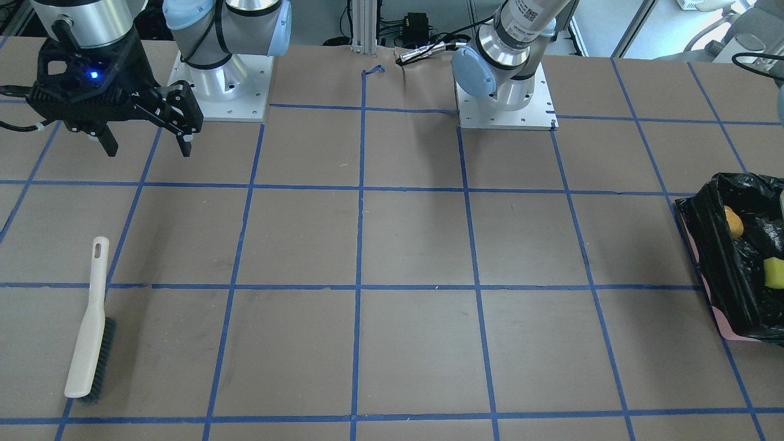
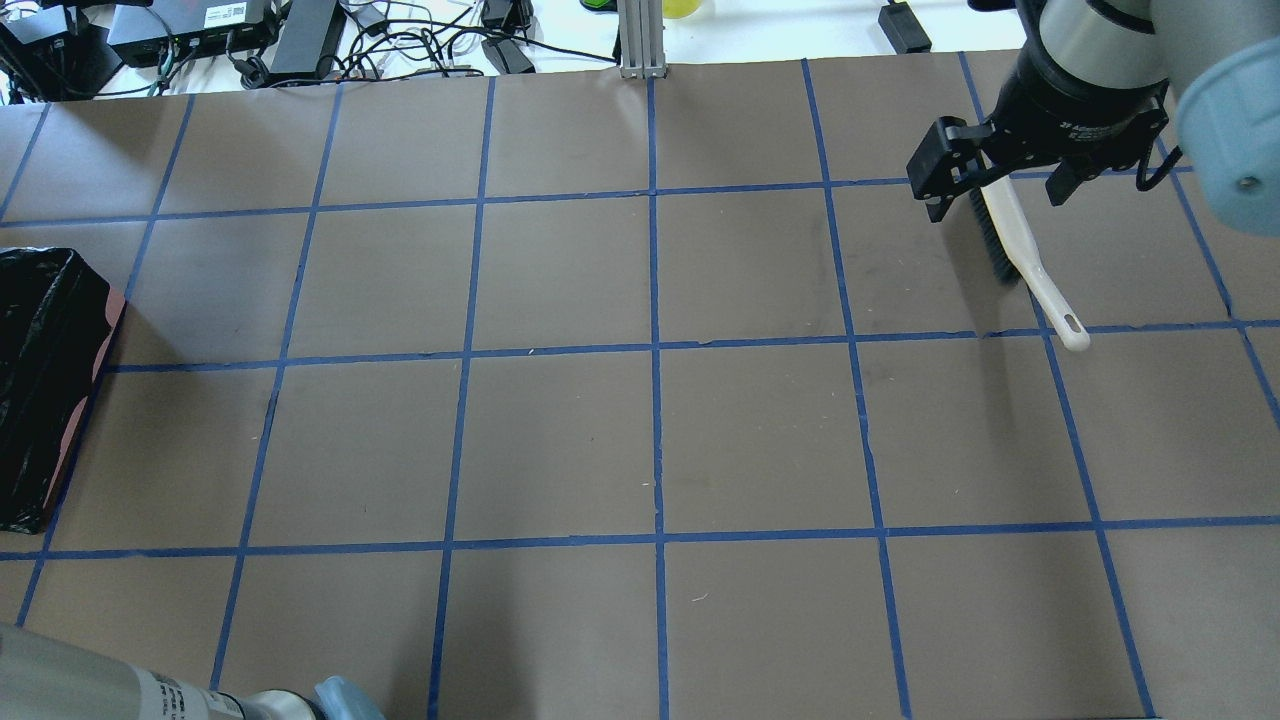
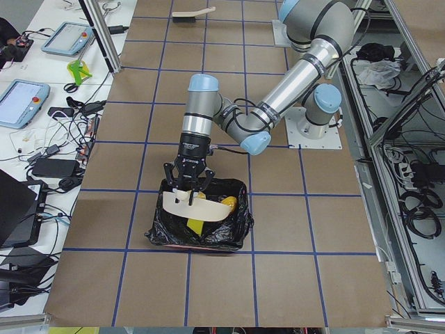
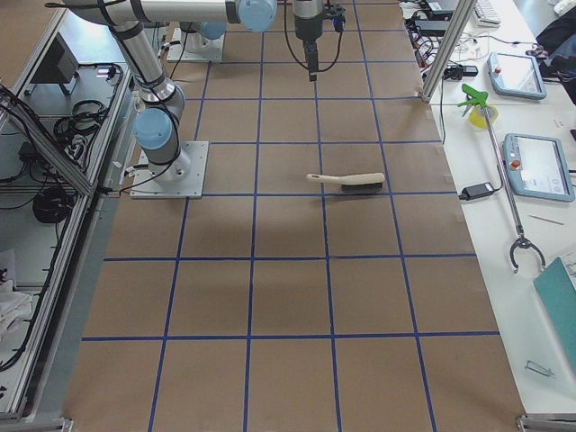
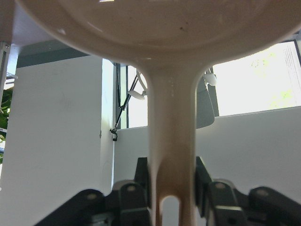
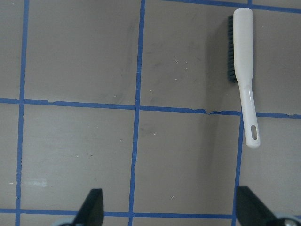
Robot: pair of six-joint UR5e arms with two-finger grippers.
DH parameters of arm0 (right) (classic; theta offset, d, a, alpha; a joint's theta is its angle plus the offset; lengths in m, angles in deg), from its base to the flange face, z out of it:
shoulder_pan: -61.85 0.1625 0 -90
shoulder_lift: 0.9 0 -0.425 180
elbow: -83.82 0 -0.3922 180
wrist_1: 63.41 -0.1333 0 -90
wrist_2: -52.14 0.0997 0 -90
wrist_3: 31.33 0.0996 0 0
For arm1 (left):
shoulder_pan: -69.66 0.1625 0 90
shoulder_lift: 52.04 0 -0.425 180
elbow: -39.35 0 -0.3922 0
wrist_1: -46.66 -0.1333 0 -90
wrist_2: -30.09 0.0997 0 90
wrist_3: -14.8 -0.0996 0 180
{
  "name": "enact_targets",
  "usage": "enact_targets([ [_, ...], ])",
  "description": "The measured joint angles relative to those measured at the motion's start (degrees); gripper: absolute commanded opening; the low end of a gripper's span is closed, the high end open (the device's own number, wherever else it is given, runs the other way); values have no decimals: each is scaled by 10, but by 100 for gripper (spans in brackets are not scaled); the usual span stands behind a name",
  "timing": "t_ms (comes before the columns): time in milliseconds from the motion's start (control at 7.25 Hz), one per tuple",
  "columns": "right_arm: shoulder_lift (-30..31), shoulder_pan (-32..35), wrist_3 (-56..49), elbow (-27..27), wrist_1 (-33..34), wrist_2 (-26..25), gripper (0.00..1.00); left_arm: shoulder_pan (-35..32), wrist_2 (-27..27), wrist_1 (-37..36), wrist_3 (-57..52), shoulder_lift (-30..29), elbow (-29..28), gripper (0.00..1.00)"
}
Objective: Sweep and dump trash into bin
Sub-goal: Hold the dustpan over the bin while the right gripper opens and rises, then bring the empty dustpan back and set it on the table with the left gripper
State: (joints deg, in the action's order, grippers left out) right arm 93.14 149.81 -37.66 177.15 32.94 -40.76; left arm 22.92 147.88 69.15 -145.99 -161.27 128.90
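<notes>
Both arms (image 3: 288, 87) are silver tubes with baby-blue joint caps (image 1: 470, 71), bolted onto white base plates (image 1: 534, 114); right end effector (image 1: 149, 149) is black with a blue LED (image 1: 93, 75).

Robotics lab, blue-taped grid table (image 1: 416, 245), teach pendants (image 4: 538, 166), cable tangles (image 2: 400, 45), aluminium framing (image 2: 640, 40).

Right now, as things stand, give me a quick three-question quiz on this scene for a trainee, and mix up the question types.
1. True or false: the right gripper is open and the brush lies free of it.
2. Where is the dustpan? A) lying beside the brush; B) held by the left gripper over the bin; C) held by the right gripper.
3. Fill in: the brown-yellow lump and the yellow-green wedge lie inside the ____.
Key: 1 true; 2 B; 3 bin.
</notes>
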Motion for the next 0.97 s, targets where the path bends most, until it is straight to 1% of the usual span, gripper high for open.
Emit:
enact_targets([
  [138, 0, 0, 0, 0, 0, 0, 100, -1, -19, 64, 7, -3, -26, 0],
  [276, 0, 0, 0, 0, 1, 0, 100, -2, -47, 145, 24, -7, -60, 0],
  [414, 1, -1, 0, 0, 1, 0, 100, -6, -75, 235, 57, -12, -95, 0],
  [552, 3, -1, -1, 0, 1, 2, 100, -21, -91, 303, 96, -17, -120, 0],
  [690, 4, -1, -1, 0, 1, 5, 100, -45, -99, 338, 139, -21, -131, 0],
  [828, 6, -1, -2, 0, 1, 8, 100, -74, -111, 355, 184, -26, -133, 0],
  [966, 7, -1, -1, 0, 0, 10, 100, -98, -142, 375, 232, -32, -133, 0],
])
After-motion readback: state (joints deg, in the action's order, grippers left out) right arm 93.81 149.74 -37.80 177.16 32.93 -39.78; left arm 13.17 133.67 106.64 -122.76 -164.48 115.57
